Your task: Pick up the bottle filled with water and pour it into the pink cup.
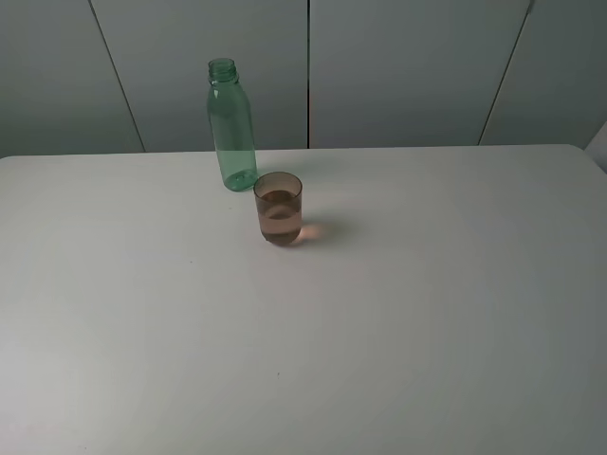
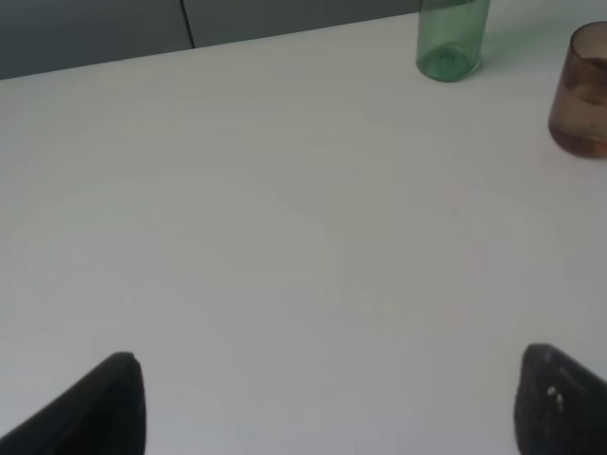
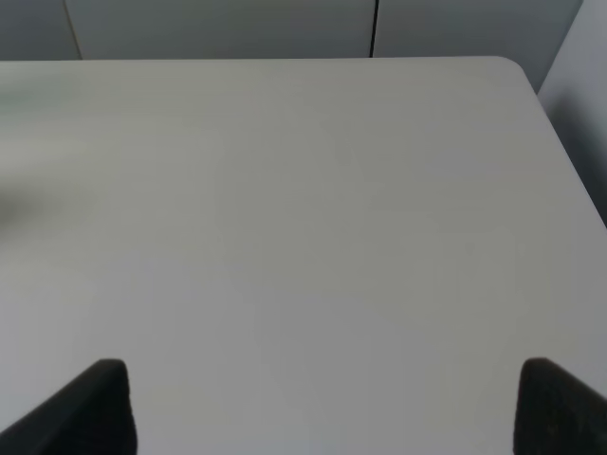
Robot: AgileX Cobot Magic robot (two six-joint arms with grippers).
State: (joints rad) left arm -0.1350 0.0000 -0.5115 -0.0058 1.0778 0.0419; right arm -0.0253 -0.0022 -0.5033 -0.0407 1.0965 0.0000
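Green uncapped bottle (image 1: 231,128) upright at worktop (image 1: 398,322) rear, pink cup (image 1: 279,209) just beside at its 4 o'clock, liquid inside, left hand (image 2: 327,403) spread wide over bare worktop, empty, right hand (image 3: 327,403) likewise wide, empty.

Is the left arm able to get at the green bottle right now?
Probably yes. The left gripper is open, and only bare table lies between it and the bottle; the pink cup stands off to one side.

A plain white table (image 1: 398,332) with rounded corners stands before grey wall panels (image 1: 398,66).
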